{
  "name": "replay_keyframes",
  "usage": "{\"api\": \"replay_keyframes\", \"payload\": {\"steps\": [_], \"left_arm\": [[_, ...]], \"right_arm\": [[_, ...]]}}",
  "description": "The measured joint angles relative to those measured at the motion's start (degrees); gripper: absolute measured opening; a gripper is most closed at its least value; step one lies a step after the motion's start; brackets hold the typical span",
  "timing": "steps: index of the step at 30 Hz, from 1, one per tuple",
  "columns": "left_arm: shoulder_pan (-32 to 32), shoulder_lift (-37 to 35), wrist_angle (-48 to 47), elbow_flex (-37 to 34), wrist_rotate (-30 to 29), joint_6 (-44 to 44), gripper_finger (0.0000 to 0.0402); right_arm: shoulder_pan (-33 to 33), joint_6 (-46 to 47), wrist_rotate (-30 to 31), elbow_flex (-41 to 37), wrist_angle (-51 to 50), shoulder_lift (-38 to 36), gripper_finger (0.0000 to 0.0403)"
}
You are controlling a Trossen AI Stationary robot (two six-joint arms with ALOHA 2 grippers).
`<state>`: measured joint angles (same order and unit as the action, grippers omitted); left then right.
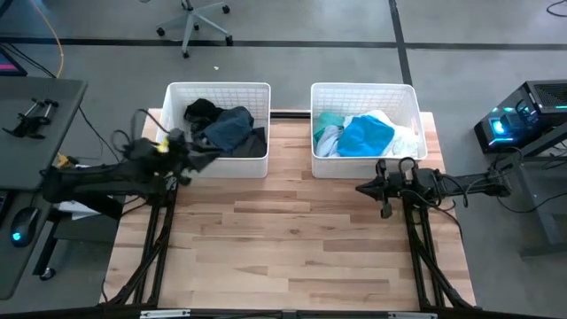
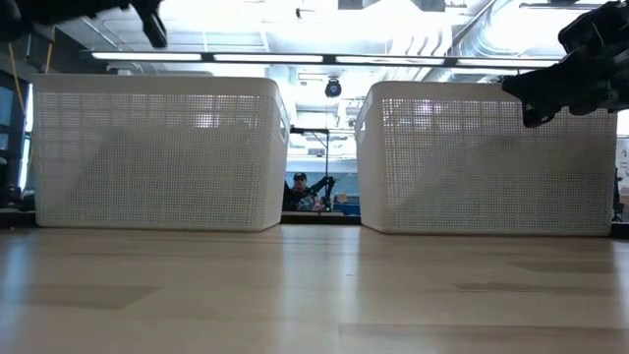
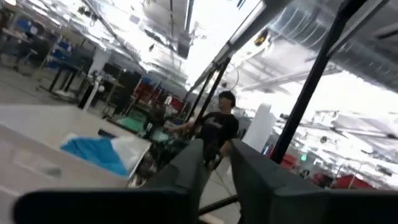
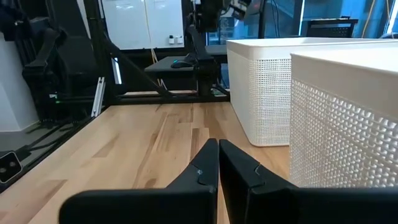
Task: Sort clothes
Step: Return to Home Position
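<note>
While hanging beside them, dark clothes [image 1: 226,128] in left white plastic lattice basket [image 1: 218,86], blue-teal-white clothes [image 1: 365,137] in right white lattice basket [image 1: 363,86]: risk of left gripper [image 3: 216,149], fingers slightly apart, or right gripper [image 4: 217,144], fingers together, clipping a wall on swinging home.

Ceiling lights [image 2: 324,57] are glaring white in the low view, backlighting the baskets [image 2: 157,152]. Even overhead light is falling on the table [image 1: 292,230], leaving faint shadows. Ceiling glare is silhouetting the left gripper [image 3: 217,146].
</note>
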<state>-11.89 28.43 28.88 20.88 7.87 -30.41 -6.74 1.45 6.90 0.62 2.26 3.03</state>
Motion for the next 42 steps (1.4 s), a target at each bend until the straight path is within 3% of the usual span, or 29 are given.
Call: {"api": "replay_keyframes", "payload": {"steps": [4, 7, 12, 16, 20, 25, 33, 37, 42], "left_arm": [[1.2, 4.7, -2.0, -1.5, 1.4, 4.2, 0.0015], [2.5, 5.2, -4.8, -1.3, 5.3, 8.0, 0.0008], [2.7, 0.0, -5.4, -5.8, 14.3, 9.3, 0.0001], [2.5, -8.3, -5.7, -12.1, 15.0, 6.0, 0.0001], [2.5, -17.9, -6.3, -16.7, 12.2, 5.8, 0.0], [2.6, -27.5, -19.4, -17.9, 3.6, 12.3, 0.0], [2.5, -26.5, -27.9, -18.3, -7.5, 25.2, 0.0], [2.7, -26.5, -31.4, -18.3, -7.5, 28.6, 0.0], [2.5, -26.4, -32.0, -18.4, -0.4, 29.0, 0.0]], "right_arm": [[0.0, 0.0, -0.1, 0.0, -0.3, 0.0, 0.0], [0.0, 0.0, -0.1, 0.0, -0.5, 0.0, 0.0], [0.0, 0.0, -0.1, 0.0, -0.7, 0.0, 0.0], [0.0, 0.0, -0.2, 0.0, -0.7, 0.0, 0.0], [0.0, 0.0, -0.2, 0.0, -0.7, 0.0, 0.0], [0.0, 0.0, -0.2, 0.0, -0.7, 0.0, 0.0], [0.0, 0.0, -0.3, 0.0, -0.7, 0.0, 0.0], [0.0, 0.0, -0.3, 0.0, -0.7, 0.0, 0.0], [0.0, 0.0, -0.3, 0.0, -0.7, 0.0, 0.0]]}}
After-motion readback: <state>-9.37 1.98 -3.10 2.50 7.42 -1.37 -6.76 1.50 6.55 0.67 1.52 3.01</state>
